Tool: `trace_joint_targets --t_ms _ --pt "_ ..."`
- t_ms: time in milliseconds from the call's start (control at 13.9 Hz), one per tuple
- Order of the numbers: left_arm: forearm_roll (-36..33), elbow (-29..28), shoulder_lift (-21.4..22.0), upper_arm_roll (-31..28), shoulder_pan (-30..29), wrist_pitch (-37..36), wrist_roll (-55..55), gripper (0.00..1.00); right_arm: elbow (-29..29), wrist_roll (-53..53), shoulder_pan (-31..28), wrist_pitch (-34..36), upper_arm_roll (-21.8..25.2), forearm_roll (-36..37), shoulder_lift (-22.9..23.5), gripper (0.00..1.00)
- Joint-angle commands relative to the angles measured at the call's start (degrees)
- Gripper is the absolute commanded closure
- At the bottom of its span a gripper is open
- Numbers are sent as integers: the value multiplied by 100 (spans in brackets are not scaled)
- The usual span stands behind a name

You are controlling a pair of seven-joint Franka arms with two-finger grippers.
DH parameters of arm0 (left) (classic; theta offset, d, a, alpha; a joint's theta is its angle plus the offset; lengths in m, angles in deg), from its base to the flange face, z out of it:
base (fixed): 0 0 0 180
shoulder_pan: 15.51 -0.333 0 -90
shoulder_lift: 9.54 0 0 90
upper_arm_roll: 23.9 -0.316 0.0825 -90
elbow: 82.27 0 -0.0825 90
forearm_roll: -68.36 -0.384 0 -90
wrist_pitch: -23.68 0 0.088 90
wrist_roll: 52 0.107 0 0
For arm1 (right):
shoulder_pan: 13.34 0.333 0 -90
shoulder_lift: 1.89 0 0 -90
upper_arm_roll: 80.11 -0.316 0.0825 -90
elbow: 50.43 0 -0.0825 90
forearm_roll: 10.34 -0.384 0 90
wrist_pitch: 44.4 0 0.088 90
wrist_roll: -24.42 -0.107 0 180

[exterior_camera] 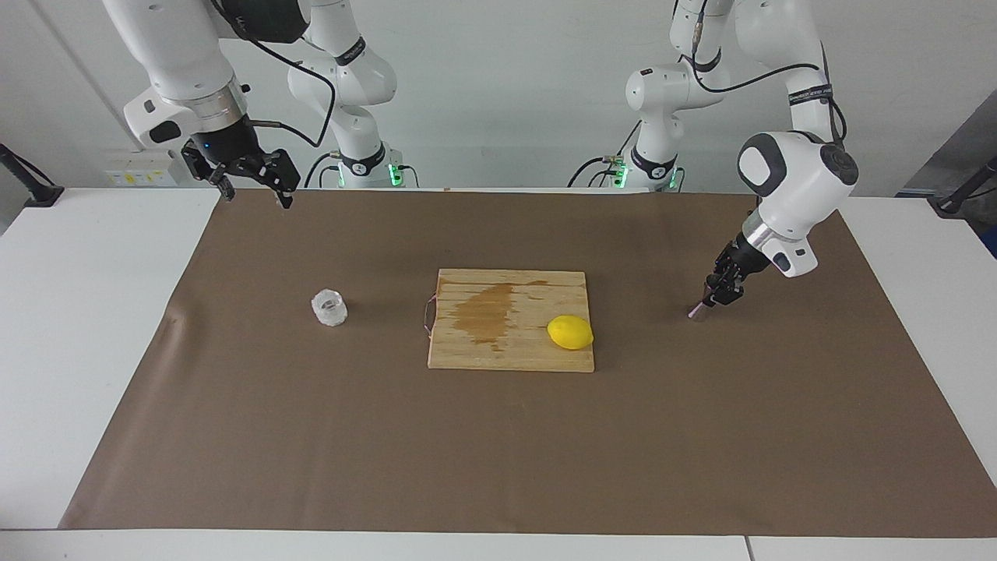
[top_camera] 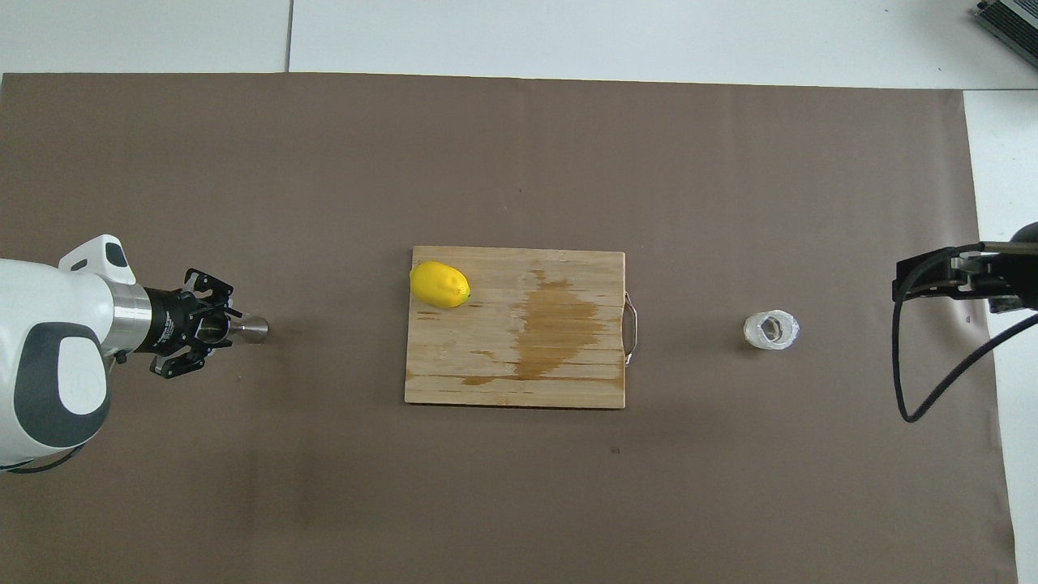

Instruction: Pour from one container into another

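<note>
The jigger (top_camera: 250, 328) is at the left arm's end of the table, standing upright on the brown paper (exterior_camera: 498, 436) with one cone pointing up. The left pincer (top_camera: 212, 328) is down low over it, its fingers set around the upper cone and drawn in close against the metal; whether they already pinch it firmly cannot be told.

The glass cup (exterior_camera: 329, 307) stands upright on the paper toward the right arm's end of the table, well apart from the jigger, with the cutting board between the two. The right pincer (exterior_camera: 251, 187) waits in the air over the paper, at that same end, its fingers spread wide and holding nothing; the cup is well clear of it.

A lemon (exterior_camera: 570, 333) sits on the board at the corner toward the left arm, and a dark wet stain (top_camera: 559, 324) spreads across the middle of the wood.
</note>
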Motion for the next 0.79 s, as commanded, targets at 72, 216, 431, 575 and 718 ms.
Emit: trace_joint_targets --t_ms 72,216,431,575,718 --pt "76 -92 35 -21 9 123 27 59 -42 121 -42 2 -1 -20 -41 0" --pt "68 -92 35 -21 9 123 27 63 -42 121 -42 2 -1 -20 -41 0" --pt "68 -40 26 -21 9 53 10 79 -33 121 -33 2 -1 -20 -41 0" --pt "15 109 -26 -21 44 -87 -16 100 -42 121 -42 2 -1 -20 -41 0" --pt "-3 495 -140 -30 61 -525 -43 100 -42 121 -42 2 -1 -20 -41 0"
